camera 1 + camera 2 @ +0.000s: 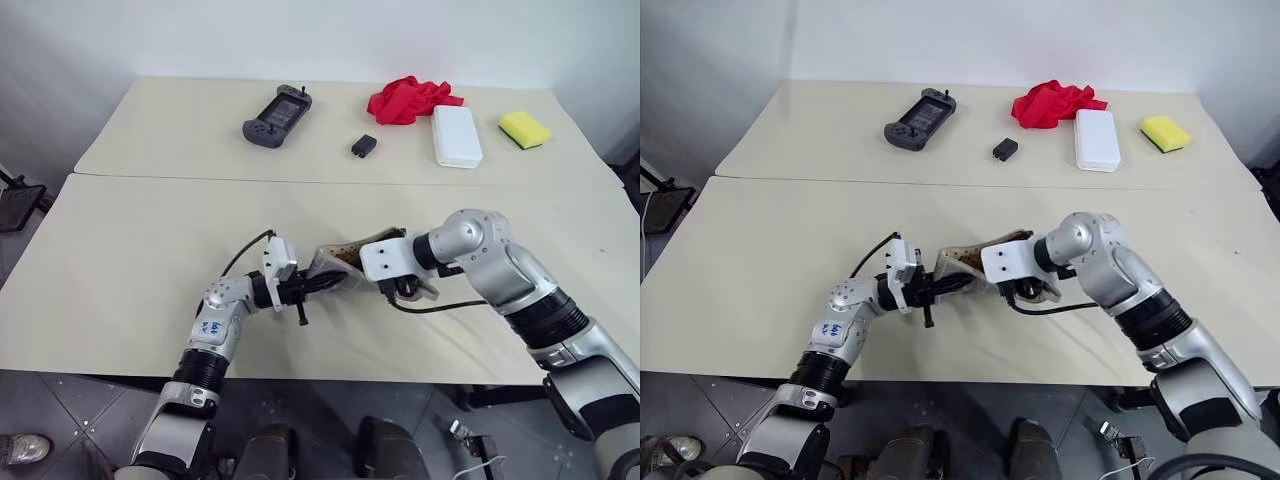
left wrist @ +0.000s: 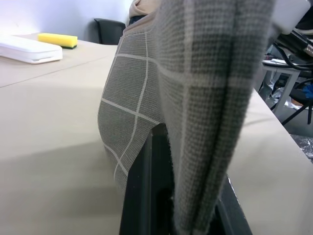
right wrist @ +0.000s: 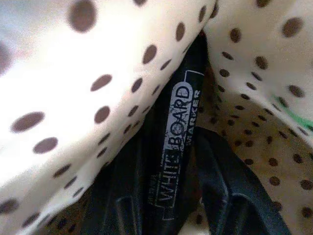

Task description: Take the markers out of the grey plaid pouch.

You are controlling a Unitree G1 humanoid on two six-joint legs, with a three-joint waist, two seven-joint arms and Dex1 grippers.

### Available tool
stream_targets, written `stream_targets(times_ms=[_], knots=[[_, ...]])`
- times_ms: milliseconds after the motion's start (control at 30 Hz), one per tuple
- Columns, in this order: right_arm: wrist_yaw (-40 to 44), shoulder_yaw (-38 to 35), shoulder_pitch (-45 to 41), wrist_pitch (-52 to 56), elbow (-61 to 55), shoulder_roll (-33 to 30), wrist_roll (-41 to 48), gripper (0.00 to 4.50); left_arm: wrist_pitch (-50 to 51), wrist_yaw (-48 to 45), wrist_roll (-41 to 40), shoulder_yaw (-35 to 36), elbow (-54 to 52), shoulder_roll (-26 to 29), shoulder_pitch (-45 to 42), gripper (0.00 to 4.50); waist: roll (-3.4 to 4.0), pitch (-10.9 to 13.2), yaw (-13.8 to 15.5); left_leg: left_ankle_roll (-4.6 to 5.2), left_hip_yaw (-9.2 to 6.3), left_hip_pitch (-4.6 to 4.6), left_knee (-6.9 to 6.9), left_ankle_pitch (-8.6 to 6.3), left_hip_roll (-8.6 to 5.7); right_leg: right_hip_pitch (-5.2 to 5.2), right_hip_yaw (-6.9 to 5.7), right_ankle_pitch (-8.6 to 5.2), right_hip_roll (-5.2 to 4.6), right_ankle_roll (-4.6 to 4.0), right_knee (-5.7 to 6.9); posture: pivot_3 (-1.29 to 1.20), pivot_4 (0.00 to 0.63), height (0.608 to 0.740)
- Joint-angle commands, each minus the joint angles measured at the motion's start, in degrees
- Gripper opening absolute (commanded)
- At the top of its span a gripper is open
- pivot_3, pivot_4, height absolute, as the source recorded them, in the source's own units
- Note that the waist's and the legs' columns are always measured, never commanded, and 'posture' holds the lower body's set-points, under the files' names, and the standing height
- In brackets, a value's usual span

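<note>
The grey plaid pouch (image 1: 335, 262) is held up just above the near table, its mouth turned toward my right arm. My left gripper (image 2: 183, 208) is shut on the pouch's edge, and plaid fabric hangs between its black fingers (image 2: 142, 196). My right gripper (image 3: 171, 144) reaches inside the pouch, among the cream lining with brown dots (image 3: 88, 73). It is shut on a black marker (image 3: 178, 98) printed "WHITE BOARD MARKER", which lies lengthwise between the fingers. A thin green streak (image 3: 298, 117) shows against the lining to one side. In the head views the pouch hides my right fingertips.
On the far table lie a dark game controller (image 1: 276, 117), a small black block (image 1: 363, 146), a red cloth (image 1: 408, 99), a white box (image 1: 456, 135) and a yellow sponge (image 1: 525, 129). A seam (image 1: 150, 176) separates the two tables. A black cable (image 1: 440, 307) trails under my right wrist.
</note>
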Motion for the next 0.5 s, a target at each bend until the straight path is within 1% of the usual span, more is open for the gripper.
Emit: stream_targets(times_ms=[33,200,233,267,300,333,400,433,500], knots=[[0.4,-5.0,-0.3,-2.2,-2.0,-1.3,4.3,1.12,-0.3,0.2,-0.8,0.8,-2.1,0.2,0.4,0.00,0.00,0.0,0.0,0.00,0.00,0.00,-0.01,0.00,0.00,0.00,0.01,0.00,0.00,0.00,-0.01,0.00,0.150,0.740],[2.2,-10.7,0.5,-4.9,2.4,-2.4,11.4,1.12,-0.2,0.2,-0.6,0.6,-3.2,0.6,1.7,0.00,-0.01,0.0,0.0,0.00,0.01,0.00,-0.03,0.00,0.00,0.00,0.00,0.00,0.00,0.00,-0.03,0.00,0.150,0.740],[3.0,-12.0,0.9,-4.8,2.9,-2.0,13.8,1.12,-0.2,0.2,-0.6,0.6,-3.5,0.7,1.9,0.00,-0.01,0.0,0.0,0.00,0.02,0.00,-0.03,0.00,0.00,0.00,0.00,0.00,0.00,0.00,-0.04,0.00,0.150,0.740],[3.2,-13.0,1.3,-1.8,2.8,-1.8,15.6,1.12,0.0,0.2,-0.6,0.5,-3.8,0.7,2.1,0.00,0.00,0.0,-0.1,0.01,0.02,0.00,-0.03,-0.01,0.00,0.01,0.01,0.00,0.00,0.00,-0.04,0.00,0.150,0.740],[3.5,-14.0,1.6,-2.1,3.8,-1.6,17.2,1.06,0.0,0.1,-0.5,0.5,-3.9,0.8,2.2,0.00,0.00,0.0,-0.1,0.01,0.01,0.00,-0.05,-0.01,0.01,0.01,0.00,0.00,0.00,0.00,-0.05,0.00,0.150,0.740],[4.8,-15.0,2.3,-2.5,4.4,-1.7,19.3,0.79,0.0,0.2,-0.5,0.4,-4.0,0.9,2.3,0.00,0.00,0.0,-0.1,0.01,0.00,0.01,-0.05,-0.01,0.03,0.00,0.01,0.00,0.00,0.00,-0.05,0.00,0.150,0.740],[5.8,-16.8,3.0,-2.9,5.9,-1.3,22.1,0.07,0.0,0.2,-0.5,0.3,-4.0,1.0,2.3,0.00,-0.01,0.0,0.0,0.01,0.01,0.01,-0.06,-0.01,0.03,0.01,-0.01,0.00,0.01,0.00,-0.07,0.00,0.150,0.740],[4.9,-17.0,3.0,-2.1,7.1,-1.5,21.5,0.01,0.0,0.2,-0.5,0.3,-4.0,1.0,2.3,0.00,-0.01,0.0,0.0,0.01,0.02,0.01,-0.06,-0.01,0.03,0.04,-0.03,0.00,0.01,0.00,-0.09,0.00,0.150,0.740],[5.1,-16.4,3.0,-5.7,8.8,-2.5,19.9,0.01,0.0,0.2,-0.5,0.3,-4.2,1.0,2.4,0.00,-0.01,0.0,-0.1,0.02,0.02,0.02,-0.05,-0.01,0.04,0.06,-0.01,0.01,0.00,0.01,-0.09,0.00,0.150,0.740]])
